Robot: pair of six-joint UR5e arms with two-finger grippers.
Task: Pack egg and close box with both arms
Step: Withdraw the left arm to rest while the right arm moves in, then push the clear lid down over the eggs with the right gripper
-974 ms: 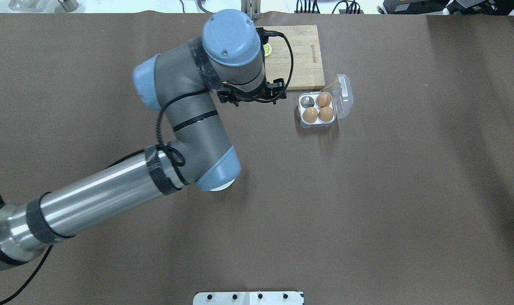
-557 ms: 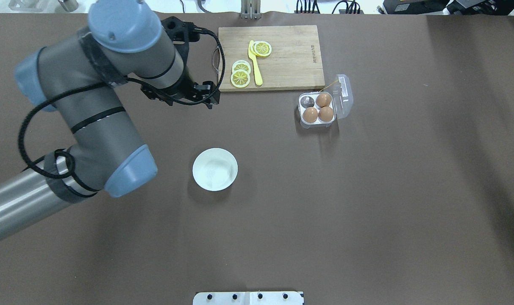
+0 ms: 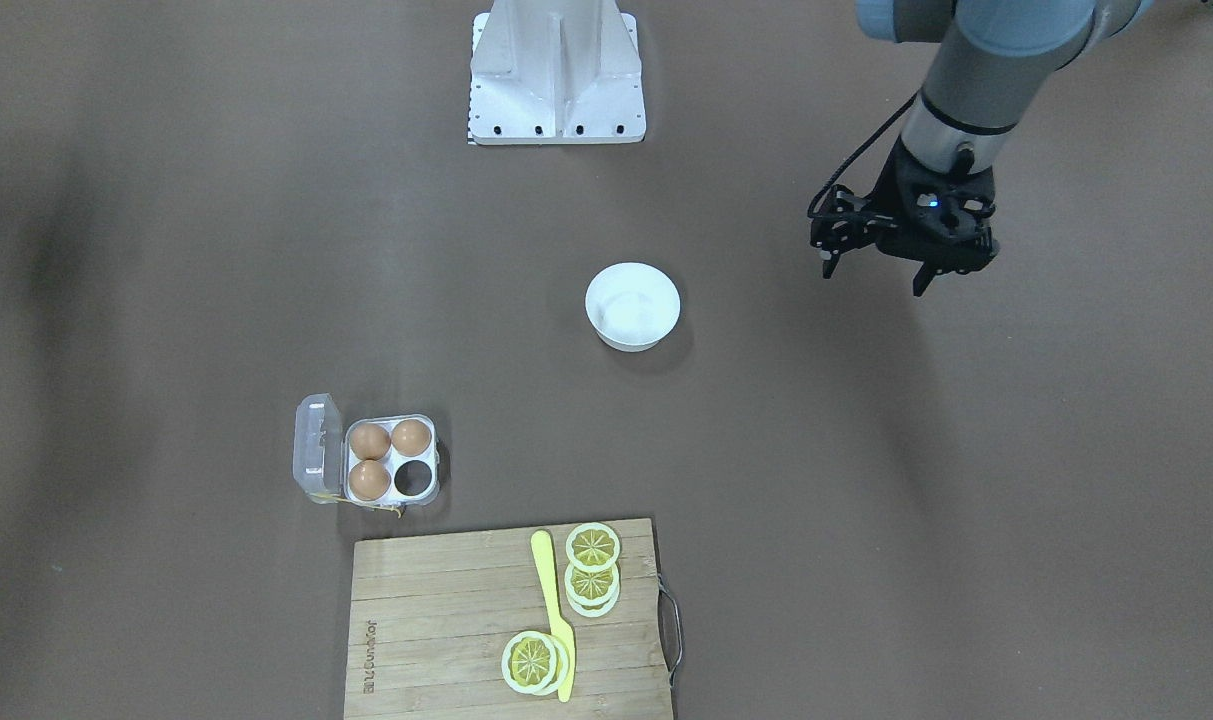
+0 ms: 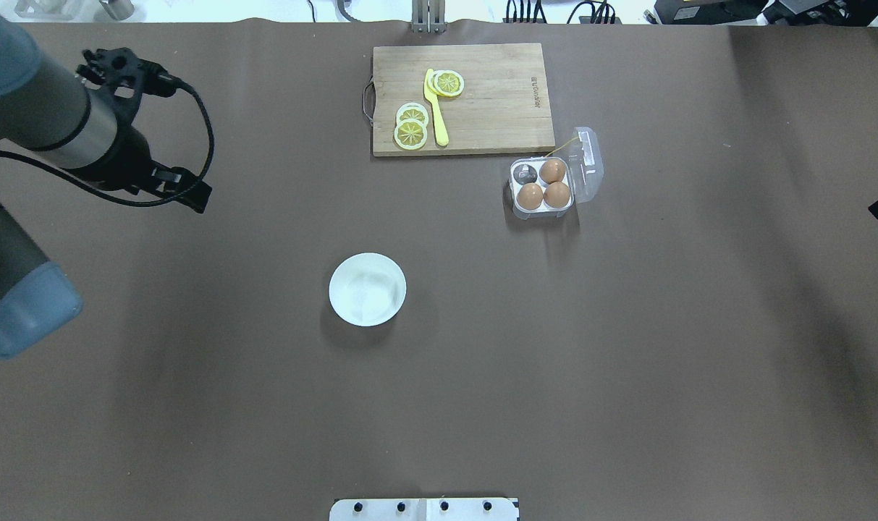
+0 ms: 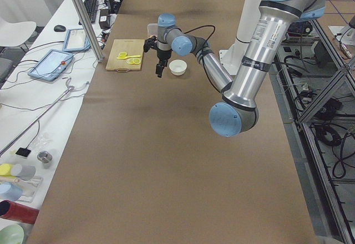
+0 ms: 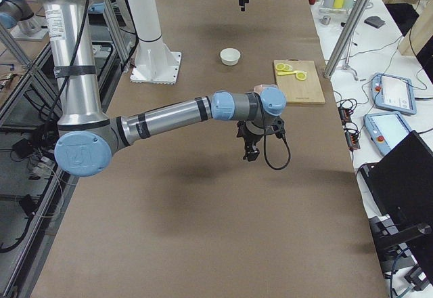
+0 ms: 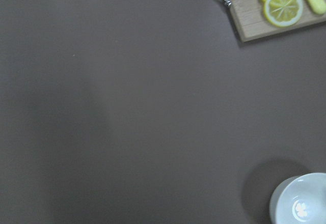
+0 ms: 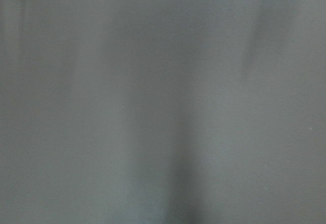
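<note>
Tabletop (image 4: 482,405) under your left gripper (image 3: 872,278) is plain brown paper; jaws spread, holding nothing, white bowl (image 3: 632,305) well off beside it. The right gripper (image 6: 251,152) is empty too; can't tell whether it's open.

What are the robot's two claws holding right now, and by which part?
Nothing, as far as shows: the left gripper hangs open and empty, and no object shows at the right gripper.

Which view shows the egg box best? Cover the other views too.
Exterior front-facing: the box lies unobstructed, lid open, with three eggs and one cell empty. Overhead exterior shows it nearly as well. The side views show it tiny or blocked, and the wrist views miss it.
</note>
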